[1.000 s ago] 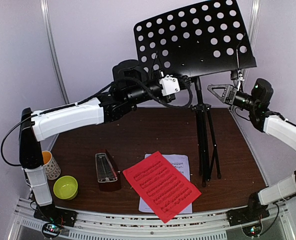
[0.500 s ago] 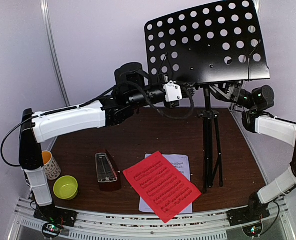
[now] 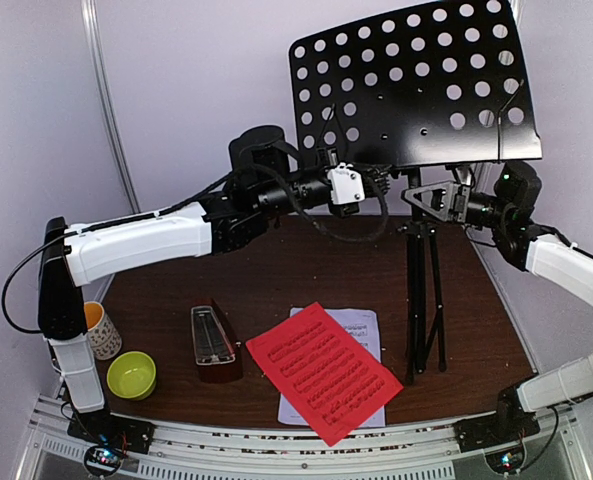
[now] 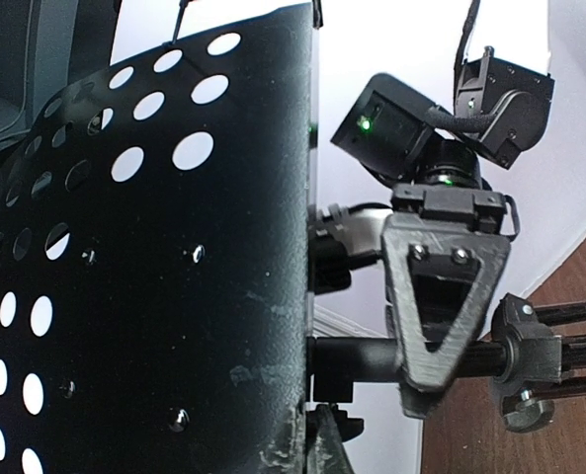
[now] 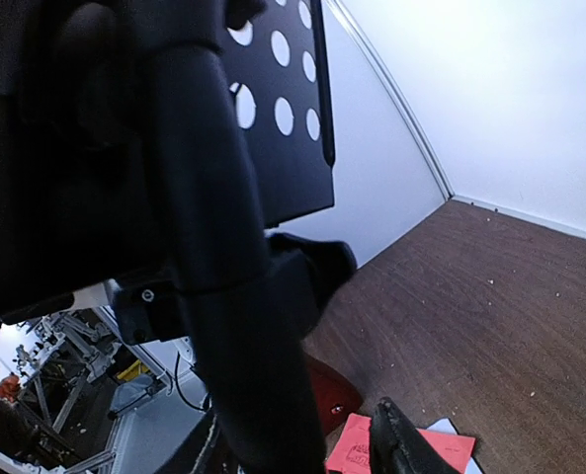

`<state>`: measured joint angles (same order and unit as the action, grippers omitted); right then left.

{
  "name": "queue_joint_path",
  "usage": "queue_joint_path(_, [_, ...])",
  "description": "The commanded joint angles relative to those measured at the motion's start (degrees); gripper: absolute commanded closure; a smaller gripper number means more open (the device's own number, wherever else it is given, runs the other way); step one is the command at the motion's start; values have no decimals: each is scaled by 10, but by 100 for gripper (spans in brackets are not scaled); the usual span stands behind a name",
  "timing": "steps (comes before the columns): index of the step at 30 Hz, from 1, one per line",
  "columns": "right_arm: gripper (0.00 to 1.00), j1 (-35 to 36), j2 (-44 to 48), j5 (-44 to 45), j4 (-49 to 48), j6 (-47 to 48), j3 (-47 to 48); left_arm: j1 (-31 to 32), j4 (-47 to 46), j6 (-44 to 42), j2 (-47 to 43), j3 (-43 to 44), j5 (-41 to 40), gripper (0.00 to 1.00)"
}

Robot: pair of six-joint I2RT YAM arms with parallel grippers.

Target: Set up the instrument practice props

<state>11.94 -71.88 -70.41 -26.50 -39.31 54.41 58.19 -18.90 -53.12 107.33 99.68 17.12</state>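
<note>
The black perforated music stand (image 3: 406, 80) stands upright at the back right on its tripod pole (image 3: 416, 290). My left gripper (image 3: 381, 183) is shut on the stand at the desk's lower edge (image 4: 307, 296), with one finger (image 4: 334, 444) showing. My right gripper (image 3: 423, 198) is open around the pole just under the desk. Its triangular finger (image 4: 446, 296) crosses the pole (image 4: 357, 357). In the right wrist view one finger (image 5: 401, 444) stands apart from the pole (image 5: 233, 296). The red sheet (image 3: 324, 372) lies on the white sheet (image 3: 361, 325) at the front. The metronome (image 3: 214, 342) stands to their left.
A yellow-green bowl (image 3: 131, 375) and a patterned mug (image 3: 101, 330) sit at the front left by the left arm's base. The tripod legs (image 3: 426, 350) spread beside the sheets. The wall stands close behind the stand.
The stand has shifted right and its desk has tilted more upright. My right gripper has come in from the right and now sits around the pole under the desk.
</note>
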Motion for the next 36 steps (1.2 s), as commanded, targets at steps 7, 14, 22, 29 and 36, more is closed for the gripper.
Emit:
queue_joint_path(7, [67, 12, 11, 25, 88, 70, 23, 8, -236, -17, -58, 39, 11, 100])
queue_joint_path(14, [84, 13, 25, 35, 84, 73, 30, 12, -240, -22, -54, 42, 10, 100])
queue_joint_path(22, [100, 12, 59, 91, 94, 112, 29, 13, -258, -18, -56, 35, -1, 100])
queue_joint_path(29, [100, 12, 71, 121, 69, 104, 51, 14, -258, -11, -64, 24, -15, 74])
queue_joint_path(36, [100, 11, 82, 180, 17, 89, 57, 14, -262, -2, -91, -17, -40, 68])
